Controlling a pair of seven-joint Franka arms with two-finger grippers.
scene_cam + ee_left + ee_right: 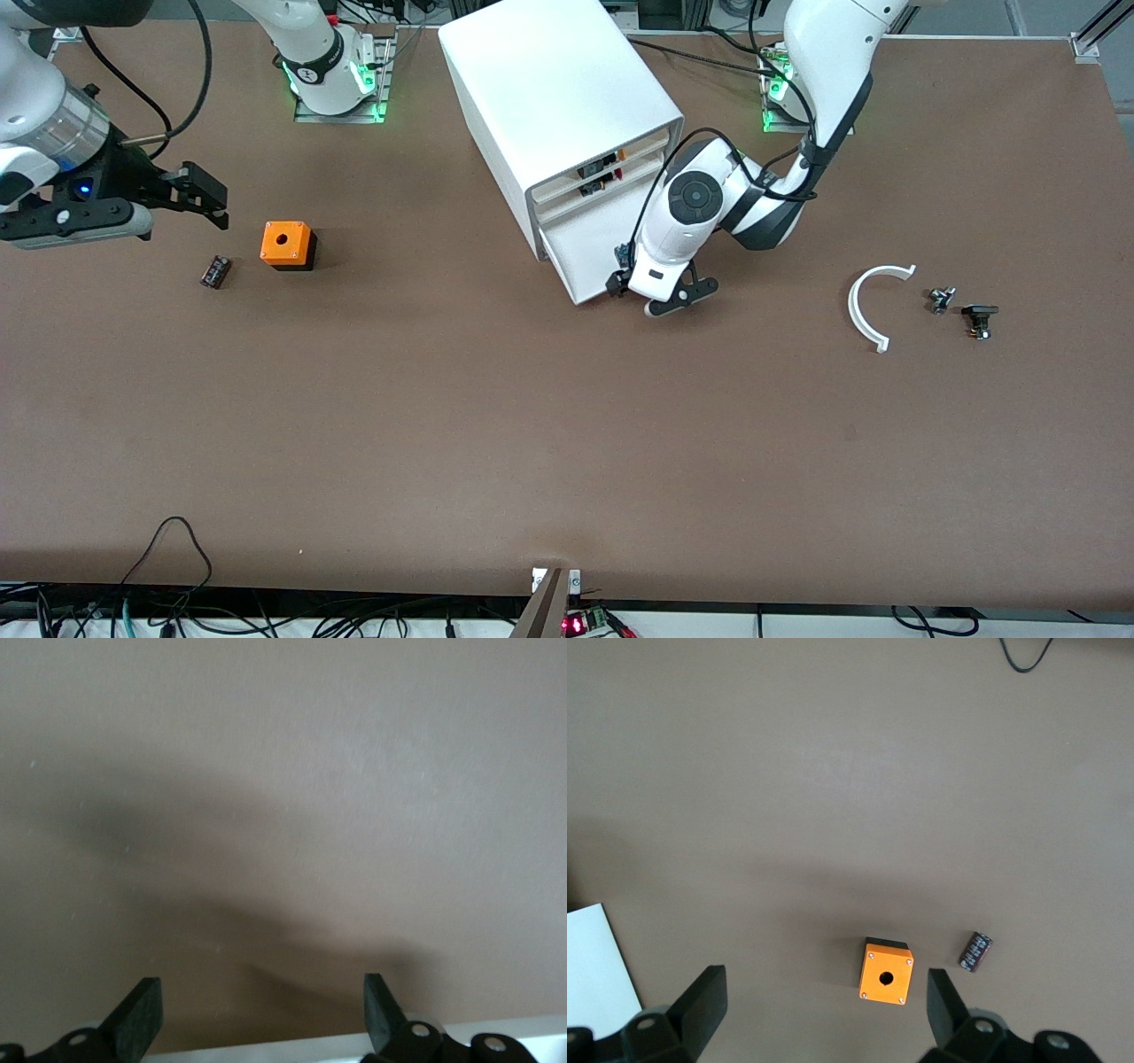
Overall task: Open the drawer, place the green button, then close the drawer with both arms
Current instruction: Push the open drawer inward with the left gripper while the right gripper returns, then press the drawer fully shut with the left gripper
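drawer (592,255): white, lowest, pulled out | button: not identifiable

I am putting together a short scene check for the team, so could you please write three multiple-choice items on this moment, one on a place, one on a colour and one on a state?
1. Where is the left gripper?
A. at the front of the white cabinet's lowest drawer
B. over the orange box
C. over the white curved piece

2. What colour is the box with a hole?
A. green
B. orange
C. blue

3. How do the right gripper's jaws stand?
A. shut on the small black cylinder
B. shut on nothing
C. open, holding nothing

Answers:
1 A: the front view shows it down at the lowest drawer's front.
2 B: its top is orange in the front and right wrist views.
3 C: the right wrist view shows both fingers wide apart above the table.
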